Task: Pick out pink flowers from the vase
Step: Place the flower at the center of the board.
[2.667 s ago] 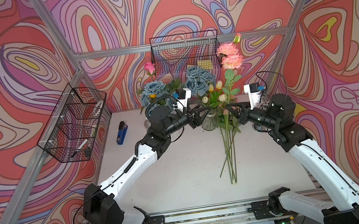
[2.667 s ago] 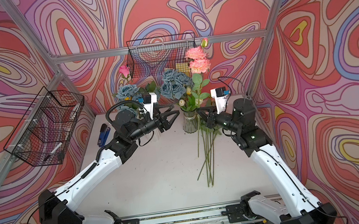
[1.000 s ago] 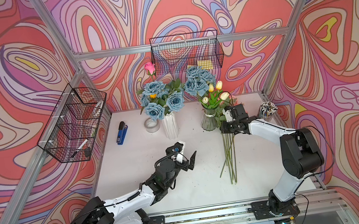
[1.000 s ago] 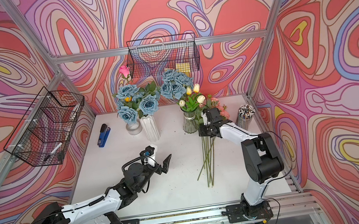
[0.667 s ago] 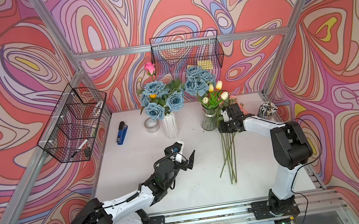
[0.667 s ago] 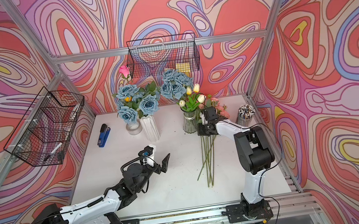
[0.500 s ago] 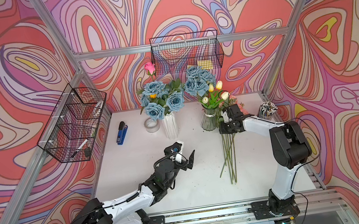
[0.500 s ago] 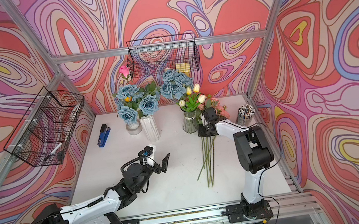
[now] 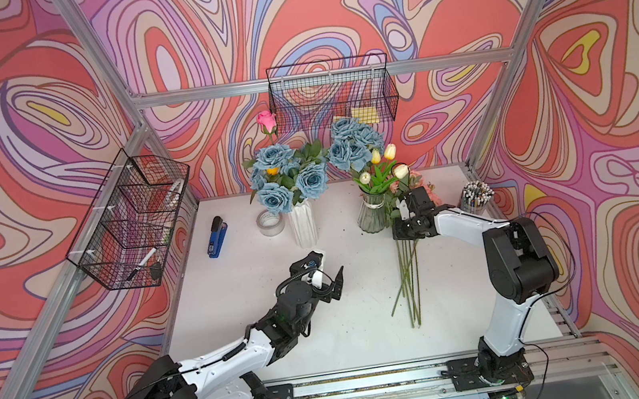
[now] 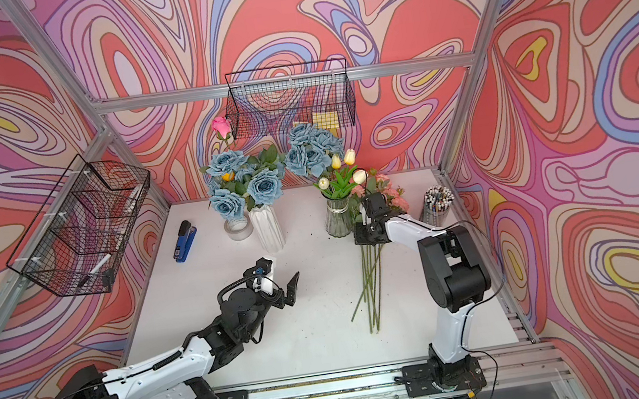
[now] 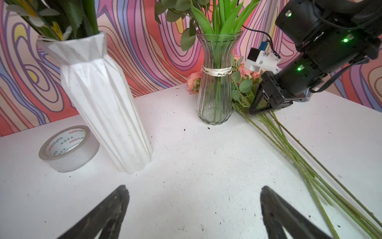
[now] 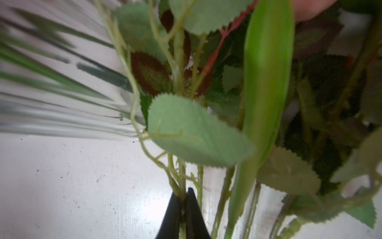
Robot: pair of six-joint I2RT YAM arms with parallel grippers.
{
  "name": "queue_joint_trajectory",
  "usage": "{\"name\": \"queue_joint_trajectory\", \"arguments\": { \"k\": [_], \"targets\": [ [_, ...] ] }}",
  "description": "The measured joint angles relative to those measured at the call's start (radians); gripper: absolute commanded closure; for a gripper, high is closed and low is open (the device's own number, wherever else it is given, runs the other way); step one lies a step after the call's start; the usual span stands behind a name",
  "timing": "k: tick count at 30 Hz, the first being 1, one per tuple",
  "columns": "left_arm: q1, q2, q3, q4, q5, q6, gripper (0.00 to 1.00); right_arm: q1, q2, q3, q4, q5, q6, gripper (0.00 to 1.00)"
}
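Observation:
The pink flowers (image 9: 419, 186) (image 10: 389, 193) lie on the table just right of the glass vase (image 9: 373, 213) (image 10: 338, 218), blooms toward the back wall. Their long green stems (image 9: 407, 277) (image 11: 293, 149) stretch toward the front. My right gripper (image 9: 400, 232) (image 10: 362, 237) (image 11: 256, 108) sits low over these stems, shut on one thin green stem (image 12: 183, 198). The left gripper (image 9: 326, 279) (image 10: 281, 287) (image 11: 193, 198) hovers open over the middle of the table, holding nothing. One deeper pink rose (image 9: 266, 119) stands above the blue roses in the white vase (image 9: 303, 223).
Cream and yellow tulips (image 9: 381, 158) and blue roses (image 9: 352, 143) remain in the glass vase. A tape roll (image 9: 270, 223) and a blue stapler (image 9: 217, 237) lie left of the white vase. A pen cup (image 9: 474, 197) stands at the back right. Wire baskets (image 9: 133, 229) hang on the walls.
The right arm has brought the raised pink blooms down beside the glass vase. The left arm has pulled back from the vases to mid-table. Over the last half second, both grippers move a little.

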Motion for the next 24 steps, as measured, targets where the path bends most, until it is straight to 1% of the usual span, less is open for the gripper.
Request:
{"name": "queue_joint_trajectory", "arguments": {
  "k": [6, 15, 18, 21, 24],
  "targets": [
    [0.0, -0.056, 0.018, -0.074, -0.047, -0.029, 0.0, -0.006, -0.134, -0.046, 0.01, -0.001, 0.014, 0.75],
    [0.009, -0.127, 0.054, -0.226, -0.137, -0.1, 0.0, -0.04, -0.273, -0.132, 0.032, 0.018, 0.029, 0.5],
    [0.04, -0.151, 0.066, -0.28, -0.157, -0.127, 0.0, -0.053, -0.317, -0.163, 0.038, 0.041, 0.032, 0.42],
    [0.092, -0.161, 0.097, -0.348, -0.171, -0.163, 0.0, -0.059, -0.37, -0.191, 0.052, 0.091, 0.034, 0.35],
    [0.155, -0.161, 0.149, -0.414, -0.186, -0.194, 0.0, -0.06, -0.434, -0.241, 0.094, 0.16, 0.037, 0.22]
  ]
}}
